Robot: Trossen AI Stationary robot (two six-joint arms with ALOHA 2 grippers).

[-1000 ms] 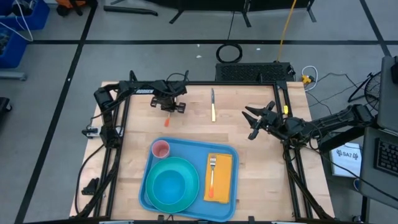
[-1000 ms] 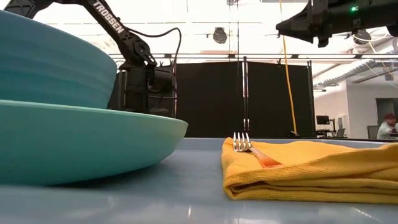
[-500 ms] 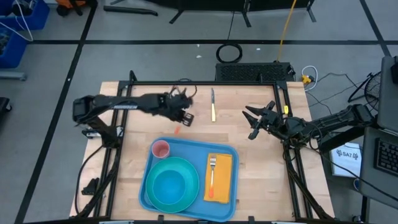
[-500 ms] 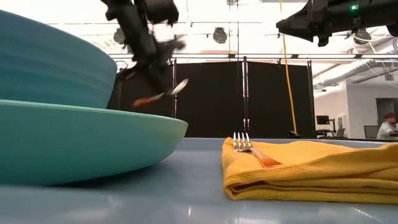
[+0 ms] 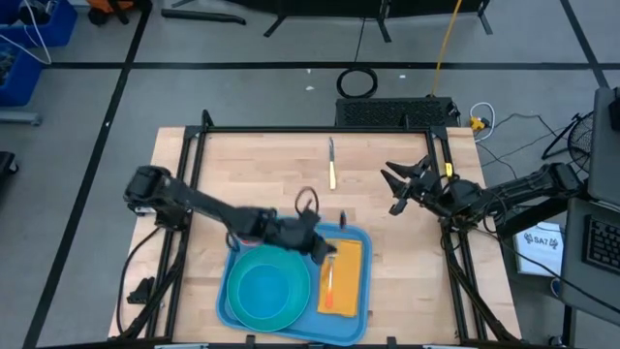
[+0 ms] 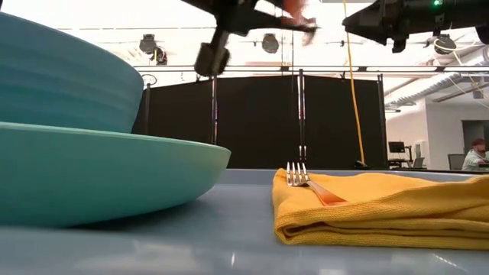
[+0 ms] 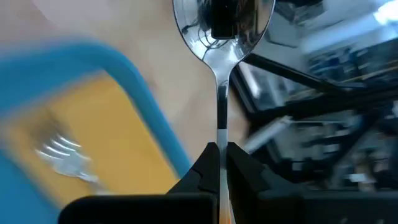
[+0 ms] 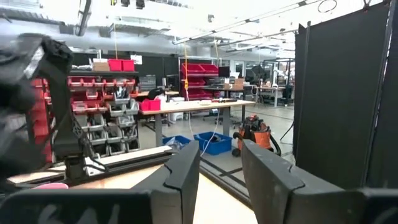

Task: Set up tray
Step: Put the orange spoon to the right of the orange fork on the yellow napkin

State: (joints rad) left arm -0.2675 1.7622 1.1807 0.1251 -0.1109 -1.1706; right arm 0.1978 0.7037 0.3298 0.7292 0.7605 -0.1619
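Note:
The light-blue tray [image 5: 356, 308] lies at the table's near middle. It holds a teal bowl on a teal plate [image 5: 266, 291] and a yellow napkin [image 5: 345, 281] with a fork [image 5: 329, 276] on top. My left gripper [image 5: 327, 242] hovers over the tray's far edge, shut on a spoon [image 7: 222, 25] with a silver bowl and an orange handle. My right gripper [image 5: 397, 189] waits open in the air at the table's right. In the low view my left gripper [image 6: 252, 15] shows blurred at the top. My left gripper pinches the spoon's handle [image 7: 221, 140] between its two fingers, just behind the thin silver neck. The fingers lie along the spoon. The spoon sticks straight out past the fingertips, lifted clear, its bowl [image 7: 224, 22] over the bare wood beyond the tray's rim [image 7: 146, 112].
A knife [image 5: 331, 163] with a yellow handle lies on the wood at the far middle. The black frame rails [image 5: 310, 131] run along the table's far and side edges. Bare wood lies between the tray and the knife.
My left gripper has swung from the table's far left toward the near right, rising and turning, and now hovers over the tray's far edge. The spoon has gone with it, lifted clear of the table.

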